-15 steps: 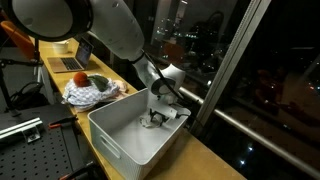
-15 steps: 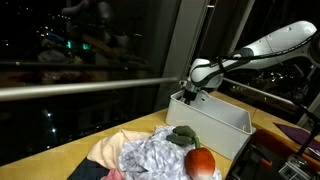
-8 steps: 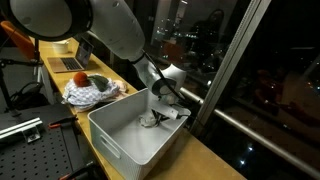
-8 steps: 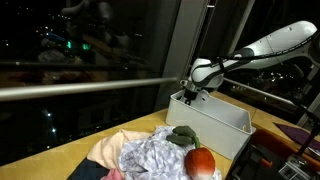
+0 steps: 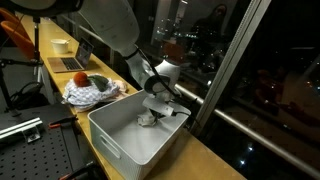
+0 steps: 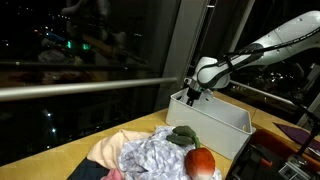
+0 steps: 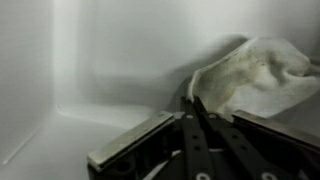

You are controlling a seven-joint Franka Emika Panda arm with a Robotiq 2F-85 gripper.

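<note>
A white plastic bin (image 5: 118, 143) stands on the wooden counter by the window, also seen as the bin (image 6: 228, 128). My gripper (image 5: 152, 108) reaches down inside it near the far wall. In the wrist view the gripper (image 7: 193, 101) is shut, its two dark fingers pressed together. Their tips pinch the edge of a crumpled white cloth (image 7: 256, 74), which lies on the bin's floor. The same cloth (image 5: 147, 119) shows as a pale lump under the fingers. In an exterior view the gripper (image 6: 190, 95) dips behind the bin's rim and the cloth is hidden.
A pile of patterned clothes (image 5: 90, 91) lies on the counter beside the bin, with a red ball (image 6: 200, 162) and a dark green item (image 6: 183, 135) on it. A white bowl (image 5: 62, 45) sits farther back. The window frame (image 5: 225, 70) runs close behind the bin.
The jaws have closed onto the cloth's edge. The arm has lifted slightly, and the cloth has shifted a little under the fingers.
</note>
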